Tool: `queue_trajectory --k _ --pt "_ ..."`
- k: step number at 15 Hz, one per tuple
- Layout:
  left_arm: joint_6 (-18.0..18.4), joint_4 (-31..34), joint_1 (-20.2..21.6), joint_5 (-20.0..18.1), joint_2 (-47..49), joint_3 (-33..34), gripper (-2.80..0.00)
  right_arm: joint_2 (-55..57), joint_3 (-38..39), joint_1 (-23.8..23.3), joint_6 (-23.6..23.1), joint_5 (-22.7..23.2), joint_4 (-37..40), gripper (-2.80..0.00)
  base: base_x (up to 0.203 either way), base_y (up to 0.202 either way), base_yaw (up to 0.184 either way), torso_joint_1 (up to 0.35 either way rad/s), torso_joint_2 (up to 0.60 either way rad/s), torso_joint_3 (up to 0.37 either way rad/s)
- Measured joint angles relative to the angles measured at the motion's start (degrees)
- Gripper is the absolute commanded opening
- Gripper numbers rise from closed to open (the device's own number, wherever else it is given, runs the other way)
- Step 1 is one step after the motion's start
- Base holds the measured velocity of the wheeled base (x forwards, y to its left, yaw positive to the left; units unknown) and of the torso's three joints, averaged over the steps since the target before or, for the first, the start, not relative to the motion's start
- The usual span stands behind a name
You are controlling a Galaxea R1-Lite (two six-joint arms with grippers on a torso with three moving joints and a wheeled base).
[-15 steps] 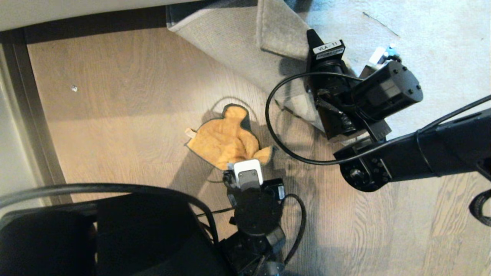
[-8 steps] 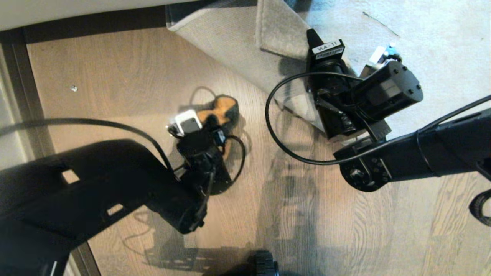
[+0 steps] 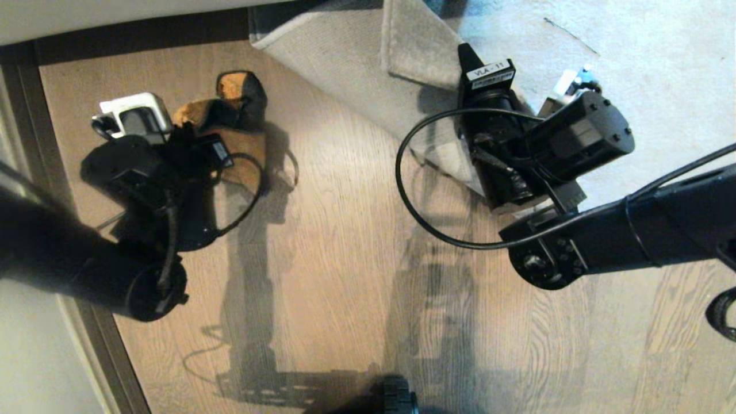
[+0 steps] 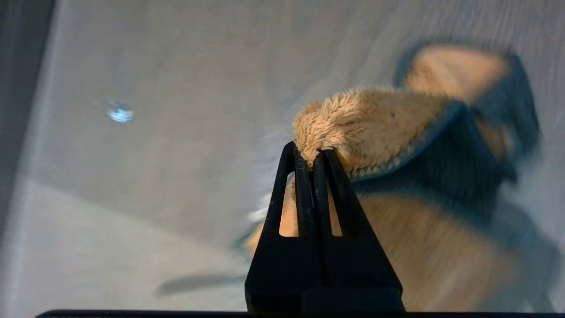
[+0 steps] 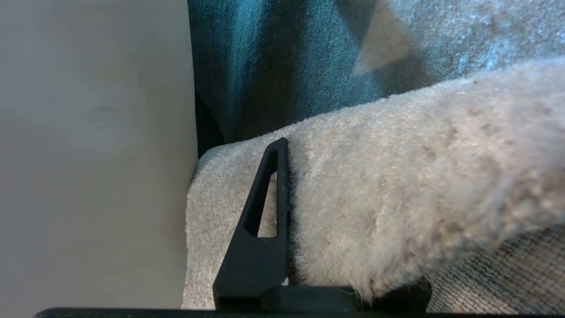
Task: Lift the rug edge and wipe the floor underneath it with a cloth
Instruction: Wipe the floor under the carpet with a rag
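Observation:
My right gripper (image 3: 467, 57) is shut on the rug edge (image 3: 411, 49) and holds it folded up and back, so the paler backing (image 3: 345, 69) faces out. In the right wrist view one black finger (image 5: 269, 212) presses the grey pile (image 5: 397, 190); the other finger is hidden under the fold. My left gripper (image 4: 311, 152) is shut on a fold of the mustard-orange cloth (image 4: 366, 123). The black-trimmed cloth (image 3: 241, 100) drags on the brown plank floor (image 3: 345, 230) at the far left, well left of the lifted rug.
A dark skirting strip (image 3: 144, 31) runs under the white wall along the far side and down the left. A small pale speck (image 4: 120, 112) lies on the floor near the cloth. Something teal (image 5: 247, 66) sits behind the rug. A black wheel (image 3: 397, 399) shows at the near edge.
My left gripper has swept the cloth across the floor from the near middle to the far left, close to the skirting. The right gripper and the lifted rug edge have stayed put.

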Motion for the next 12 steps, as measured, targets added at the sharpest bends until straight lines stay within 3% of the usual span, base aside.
queue_trajectory --k 4,7,10,12 --pt "3.0 -0.1 1.0 -2.6 -13.2 21.7 -2.8 -0.5 0.7 0.1 0.0 0.1 0.0 -2.8 0.0 0.0 0.0 0.0 0.0 0.0" --pt "5.1 0.0 -0.7 -6.3 -23.9 38.9 -2.8 -0.7 0.8 0.1 0.0 0.1 0.0 -2.8 0.0 0.0 0.0 0.0 0.0 0.0" --pt "5.6 0.1 -6.4 -9.2 -31.1 45.1 -2.8 -0.7 0.8 0.1 0.0 0.1 0.0 -2.8 0.0 0.0 0.0 0.0 0.0 0.0" --pt "5.6 4.6 -11.2 -9.5 -33.5 45.7 -2.8 -0.7 0.7 0.1 0.0 0.1 0.0 -2.8 0.0 0.0 0.0 0.0 0.0 0.0"
